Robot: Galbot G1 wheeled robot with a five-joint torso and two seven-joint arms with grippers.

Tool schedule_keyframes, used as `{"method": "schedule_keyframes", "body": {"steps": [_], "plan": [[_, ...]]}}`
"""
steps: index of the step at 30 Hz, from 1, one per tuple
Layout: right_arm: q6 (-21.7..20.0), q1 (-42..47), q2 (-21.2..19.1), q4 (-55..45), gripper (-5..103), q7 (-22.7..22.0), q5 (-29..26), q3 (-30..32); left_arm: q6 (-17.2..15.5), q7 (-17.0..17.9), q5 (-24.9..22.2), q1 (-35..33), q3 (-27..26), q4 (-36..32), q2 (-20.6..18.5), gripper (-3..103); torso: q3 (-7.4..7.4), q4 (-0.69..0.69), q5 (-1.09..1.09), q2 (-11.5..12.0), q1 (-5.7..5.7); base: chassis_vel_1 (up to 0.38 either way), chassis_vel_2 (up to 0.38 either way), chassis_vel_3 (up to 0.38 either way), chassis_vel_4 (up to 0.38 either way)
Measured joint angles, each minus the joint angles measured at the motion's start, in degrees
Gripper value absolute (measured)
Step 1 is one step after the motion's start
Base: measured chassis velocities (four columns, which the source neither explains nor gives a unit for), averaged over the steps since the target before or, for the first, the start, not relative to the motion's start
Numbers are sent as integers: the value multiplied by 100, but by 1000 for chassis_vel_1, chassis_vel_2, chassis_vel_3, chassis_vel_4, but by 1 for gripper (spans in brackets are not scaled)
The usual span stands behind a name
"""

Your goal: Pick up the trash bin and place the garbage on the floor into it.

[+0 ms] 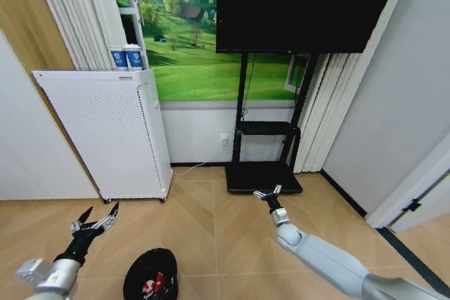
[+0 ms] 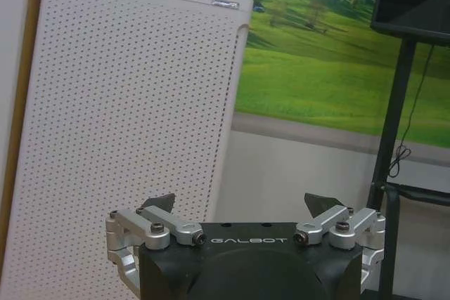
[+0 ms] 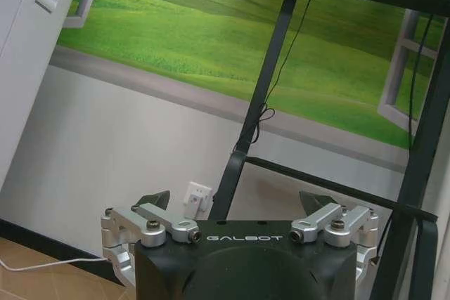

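- The small black cylindrical trash bin (image 1: 150, 275) with a black liner bag at its rim stands on the light wooden herringbone floor (image 1: 211, 237), at the near edge of the floor seen from the head camera, slightly to the robot's left.
- Inside the bin lie red-and-white pieces of garbage (image 1: 153, 286); how many pieces there are cannot be told.
- The left hand (image 1: 100, 214) hangs in the air above the floor, just beyond and to the left of the bin, not touching it. Its fingers are spread apart and grasp nothing; the left wrist view shows the same left hand (image 2: 242, 205) with its dark fingertips (image 2: 160, 202) well apart.
- The right hand (image 1: 268, 192) is stretched forward on its grey arm, over the floor near the flat black base of the television stand (image 1: 264, 173). Its fingers are also spread and grasp nothing; the right wrist view shows the right hand (image 3: 235, 200) released, facing the wall.
- A tall white perforated appliance (image 1: 105, 131) stands on the floor against the far wall, to the left, well beyond the bin. Two blue-and-white cups (image 1: 127, 57) sit behind its top edge.
- A large black television screen (image 1: 302, 5) is mounted on the stand, in front of a green meadow wall picture (image 1: 190, 54).
- A white cable (image 1: 200, 166) runs along the floor at the foot of the far wall, up to a wall socket (image 1: 224, 138).
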State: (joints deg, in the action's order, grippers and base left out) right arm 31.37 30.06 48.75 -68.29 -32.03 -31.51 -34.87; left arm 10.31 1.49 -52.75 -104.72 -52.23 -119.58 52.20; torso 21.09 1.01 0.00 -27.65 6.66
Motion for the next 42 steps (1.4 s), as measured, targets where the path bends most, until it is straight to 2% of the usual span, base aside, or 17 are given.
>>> {"method": "schedule_keyframes", "body": {"steps": [4,5,8,21,26,37,42], "plan": [[-83,-200,-164,-227,100,176,-425,-208,-1,-147,83,-34,-27,-150,-27,100,70,-1,1,-114,45,0,0,0,0],[-156,-301,-250,-377,100,223,-671,-297,-1,-169,87,-34,-37,-201,-40,100,106,-1,0,-174,68,0,0,0,0],[-236,-427,-373,-522,100,247,-859,-375,-2,-205,80,-37,-84,-225,-58,100,160,-1,-1,-264,105,0,0,0,0],[-334,-323,-541,-789,100,112,-767,-287,-30,-180,5,77,-82,-278,-107,100,335,-1,0,-561,226,0,0,0,0],[-329,-200,-588,-851,100,94,-657,-192,-22,-78,126,55,-45,-303,-96,100,397,0,1,-675,275,0,0,0,0],[-284,132,-745,-909,100,76,-484,153,-3,-20,229,-24,61,-344,109,100,404,-1,0,-701,293,0,0,0,0],[-112,256,-797,-872,100,82,-382,366,1,3,289,-2,154,-302,200,100,397,-2,1,-687,289,-3,-12,0,7]]}}
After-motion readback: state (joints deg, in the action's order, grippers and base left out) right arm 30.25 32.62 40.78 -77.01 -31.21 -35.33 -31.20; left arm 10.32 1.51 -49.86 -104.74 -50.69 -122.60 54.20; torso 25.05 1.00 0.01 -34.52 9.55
